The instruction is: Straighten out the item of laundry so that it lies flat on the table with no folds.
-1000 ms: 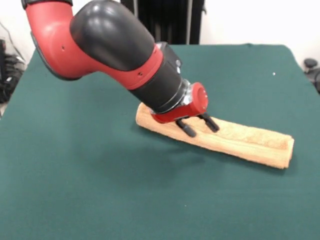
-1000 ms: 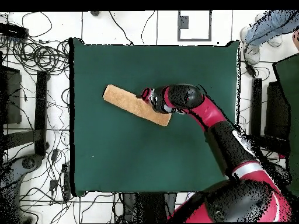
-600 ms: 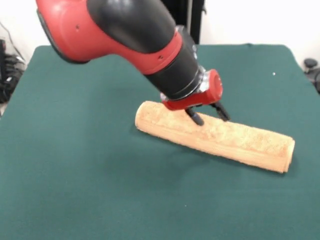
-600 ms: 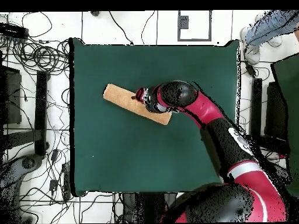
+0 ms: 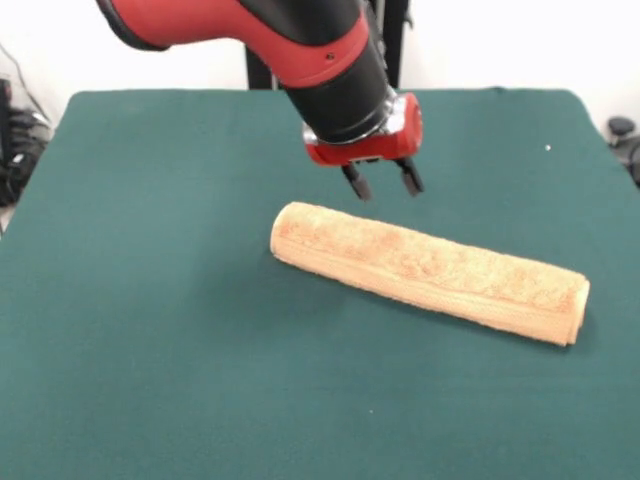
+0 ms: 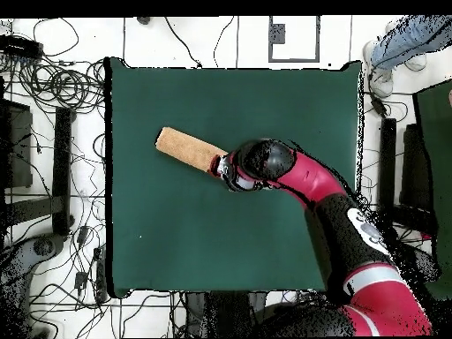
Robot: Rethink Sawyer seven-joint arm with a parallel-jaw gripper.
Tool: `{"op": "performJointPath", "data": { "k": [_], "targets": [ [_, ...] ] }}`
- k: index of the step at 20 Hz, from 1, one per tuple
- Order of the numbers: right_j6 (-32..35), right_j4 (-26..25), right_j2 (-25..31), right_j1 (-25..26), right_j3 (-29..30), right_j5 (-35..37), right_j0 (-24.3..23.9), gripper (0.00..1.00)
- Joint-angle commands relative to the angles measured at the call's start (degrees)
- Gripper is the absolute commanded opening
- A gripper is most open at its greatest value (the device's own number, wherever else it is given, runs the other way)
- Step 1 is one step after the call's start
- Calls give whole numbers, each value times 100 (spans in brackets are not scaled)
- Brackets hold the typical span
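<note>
**Towel not yet flattened**

The towel (image 5: 428, 271) lies as a tight roll or fold, slantwise near mid-table (image 5: 160, 330). No part is spread flat; all unfolding remains, in my judgement. The gripper (image 5: 382, 183) hangs above it, fingers spread, holding nothing, clear of the cloth.

The front view looks across the table (image 5: 150, 350) from its near side, low and fairly close, so the table's edges run out of frame at left, right and bottom. The overhead view looks straight down from high up (turned half round), taking in the whole table (image 6: 177, 247) and the floor around it. Both share the towel (image 5: 430, 272) (image 6: 185, 149) and the arm (image 5: 300, 45) (image 6: 309, 181).
</note>
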Motion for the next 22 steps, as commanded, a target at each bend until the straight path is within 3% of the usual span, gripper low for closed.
{"op": "performJointPath", "data": {
  "k": [1,3,7,8,10,16,22],
  "targets": [
    [1040,-181,-376,145,238,-226,373,100],
    [842,-414,-452,73,56,-606,461,100],
    [530,-1352,-716,-255,-281,-2127,784,100],
    [330,-1696,-708,-324,-366,-2627,817,100],
    [-4,-2025,-476,-314,-502,-2978,668,100],
    [-531,-2881,92,-321,-760,-3436,298,100],
    [65,-3163,-324,-554,-862,-3706,740,100]
  ]
}}
